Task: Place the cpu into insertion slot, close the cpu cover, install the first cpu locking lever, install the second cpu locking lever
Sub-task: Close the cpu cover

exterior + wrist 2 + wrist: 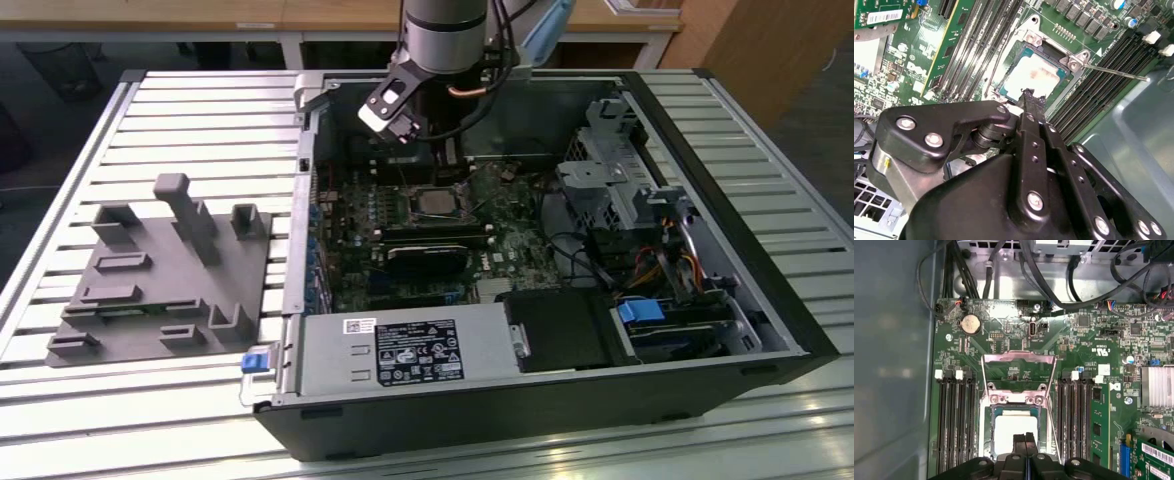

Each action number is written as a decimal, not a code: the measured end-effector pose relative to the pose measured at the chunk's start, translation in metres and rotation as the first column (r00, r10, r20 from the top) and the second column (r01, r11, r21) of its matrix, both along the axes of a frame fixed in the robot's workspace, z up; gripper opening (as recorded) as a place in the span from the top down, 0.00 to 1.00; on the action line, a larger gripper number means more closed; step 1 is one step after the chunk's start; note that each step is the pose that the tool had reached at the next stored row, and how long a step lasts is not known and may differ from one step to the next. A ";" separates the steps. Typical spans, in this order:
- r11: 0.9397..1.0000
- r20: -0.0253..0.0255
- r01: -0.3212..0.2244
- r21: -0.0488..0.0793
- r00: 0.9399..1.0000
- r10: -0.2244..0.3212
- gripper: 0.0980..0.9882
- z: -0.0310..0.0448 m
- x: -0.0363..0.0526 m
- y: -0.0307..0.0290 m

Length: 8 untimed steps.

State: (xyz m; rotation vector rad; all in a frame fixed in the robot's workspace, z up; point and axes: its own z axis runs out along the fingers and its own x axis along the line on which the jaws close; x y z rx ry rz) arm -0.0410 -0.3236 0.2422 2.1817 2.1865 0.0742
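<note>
Above the insertion slot [987, 437], cpu [1010, 430] seated, our end effector [1025, 436] hangs closed together; closing the raised cpu cover [1019, 358] seems in hand.

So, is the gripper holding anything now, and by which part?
Nothing: the fingers are shut together, empty, over the cpu, which lies in the insertion slot.
</note>
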 end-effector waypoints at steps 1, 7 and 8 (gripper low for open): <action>1.000 0.000 0.000 0.000 1.000 0.000 0.97 0.0000 0.0005 -0.0001; 1.000 0.000 0.001 0.000 1.000 -0.001 0.97 0.0008 0.0017 -0.0001; 1.000 0.000 0.001 0.000 1.000 -0.001 0.97 0.0019 0.0017 -0.0001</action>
